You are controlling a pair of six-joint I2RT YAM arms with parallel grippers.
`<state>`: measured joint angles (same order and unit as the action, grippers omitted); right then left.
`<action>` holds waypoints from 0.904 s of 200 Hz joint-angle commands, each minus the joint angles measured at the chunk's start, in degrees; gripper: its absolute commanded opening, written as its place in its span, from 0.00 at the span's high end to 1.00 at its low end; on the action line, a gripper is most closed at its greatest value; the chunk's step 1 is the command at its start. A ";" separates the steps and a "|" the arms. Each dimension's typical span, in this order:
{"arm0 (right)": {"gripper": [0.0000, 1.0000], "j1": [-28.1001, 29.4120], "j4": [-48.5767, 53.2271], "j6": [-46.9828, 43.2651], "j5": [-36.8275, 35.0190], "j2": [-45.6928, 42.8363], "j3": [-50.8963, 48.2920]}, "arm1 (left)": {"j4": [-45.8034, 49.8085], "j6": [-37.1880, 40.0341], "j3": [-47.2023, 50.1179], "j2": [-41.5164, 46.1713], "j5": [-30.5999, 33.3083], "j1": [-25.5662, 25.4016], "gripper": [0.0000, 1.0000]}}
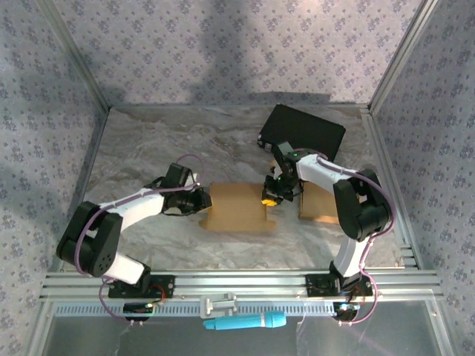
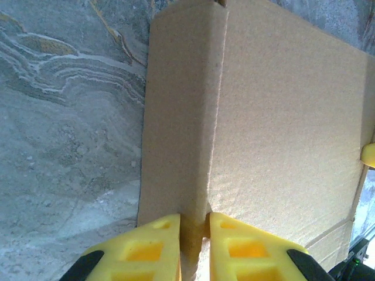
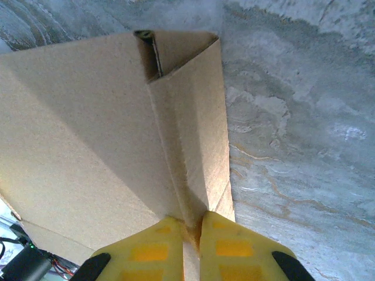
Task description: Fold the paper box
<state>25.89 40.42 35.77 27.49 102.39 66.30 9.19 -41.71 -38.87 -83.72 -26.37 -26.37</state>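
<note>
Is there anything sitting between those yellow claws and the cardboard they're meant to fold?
Nothing visible stands between them. The left gripper is pinched on the raised fold along one side of the paper box, and the right gripper is pinched on the raised fold along the opposite side.

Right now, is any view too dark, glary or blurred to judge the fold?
Top external: dim, with broad shadows on the back wall and table, yet the paper box reads clearly. Left wrist: even light, sharp cardboard grain, the left hand crisp. Right wrist: the pinched flap shades the panel beside it; right hand clear.
</note>
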 commanded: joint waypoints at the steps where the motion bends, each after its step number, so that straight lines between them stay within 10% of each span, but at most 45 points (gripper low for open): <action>1: 0.87 2.28 0.10 1.07 1.35 2.04 -2.48 | 2.22 -0.92 2.05 -1.40 -4.88 -2.28 0.84; 121: 0.31 -8.20 -7.05 -14.36 13.84 1.05 -4.17 | 0.63 -0.47 2.47 -3.14 -4.09 0.62 0.87; 181: 0.22 -7.84 -13.63 -11.48 22.28 1.59 -5.21 | 2.50 -1.70 5.81 -1.68 -2.23 4.43 0.88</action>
<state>17.32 29.02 24.18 45.41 103.18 60.99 6.31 -42.33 -36.95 -84.99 -33.54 -23.92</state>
